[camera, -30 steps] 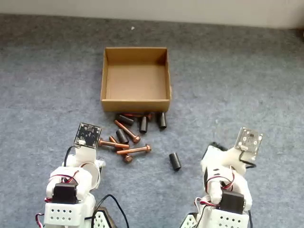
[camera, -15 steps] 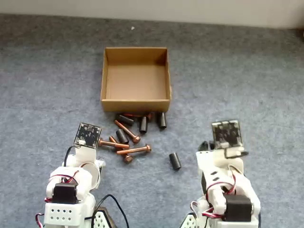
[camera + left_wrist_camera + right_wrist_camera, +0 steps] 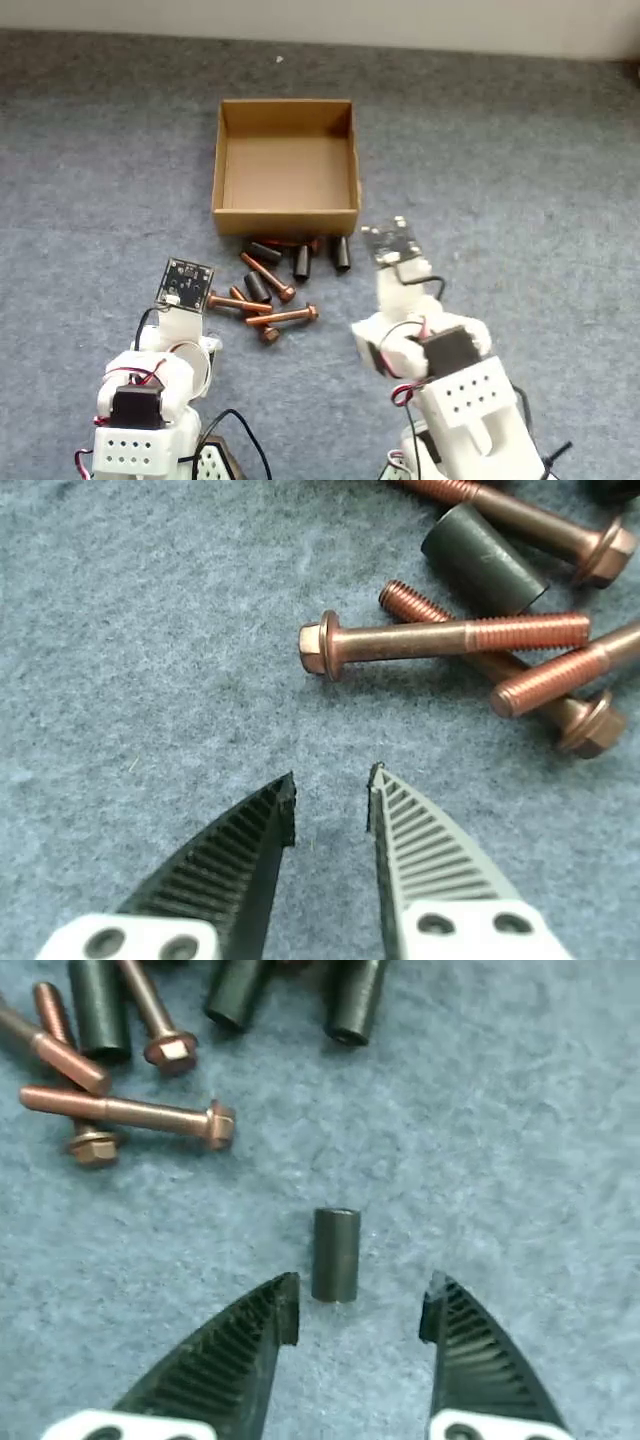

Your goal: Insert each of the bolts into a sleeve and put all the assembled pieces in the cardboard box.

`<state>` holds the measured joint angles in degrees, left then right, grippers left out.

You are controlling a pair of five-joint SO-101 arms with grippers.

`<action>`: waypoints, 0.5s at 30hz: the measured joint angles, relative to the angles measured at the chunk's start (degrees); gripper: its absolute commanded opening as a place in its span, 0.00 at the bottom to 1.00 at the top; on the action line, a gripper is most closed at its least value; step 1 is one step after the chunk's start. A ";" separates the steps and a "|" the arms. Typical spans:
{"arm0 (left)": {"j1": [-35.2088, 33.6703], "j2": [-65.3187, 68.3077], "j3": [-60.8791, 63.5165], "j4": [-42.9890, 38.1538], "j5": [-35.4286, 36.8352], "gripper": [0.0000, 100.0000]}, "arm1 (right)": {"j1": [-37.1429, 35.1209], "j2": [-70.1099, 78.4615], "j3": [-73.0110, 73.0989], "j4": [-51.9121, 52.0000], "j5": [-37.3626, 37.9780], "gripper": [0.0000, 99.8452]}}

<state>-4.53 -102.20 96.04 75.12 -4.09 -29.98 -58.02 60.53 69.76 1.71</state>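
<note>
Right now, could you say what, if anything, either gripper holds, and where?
Nothing: left gripper and right gripper are open; the right flanks a black cylindrical sleeve, untouched.

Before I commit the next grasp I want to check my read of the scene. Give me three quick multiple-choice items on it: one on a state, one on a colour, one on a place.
1. The cardboard box is
A. half full of assembled pieces
B. empty
C. tipped on its side

2. The bolts are
A. copper-coloured
B. blue
C. white

3. The lone sleeve lies
A. inside the box
B. on top of the bolts
C. on the carpet, at the tips of the open right gripper

Answers:
1 B: the high view shows only the bare box floor.
2 A: both wrist views show their copper shanks and heads.
3 C: the right wrist view shows it lying alone by the spread fingertips.
</note>
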 measured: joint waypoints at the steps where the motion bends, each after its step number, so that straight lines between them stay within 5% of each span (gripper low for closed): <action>1: 0.00 0.00 0.00 0.00 0.00 0.15 | -0.70 0.70 0.62 -1.41 -0.18 0.18; 15: 0.00 0.00 0.00 0.00 0.00 0.15 | -1.32 17.23 5.01 -14.95 -0.18 0.17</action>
<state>-4.53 -102.20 96.04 75.12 -4.09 -31.30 -40.79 65.54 54.81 1.54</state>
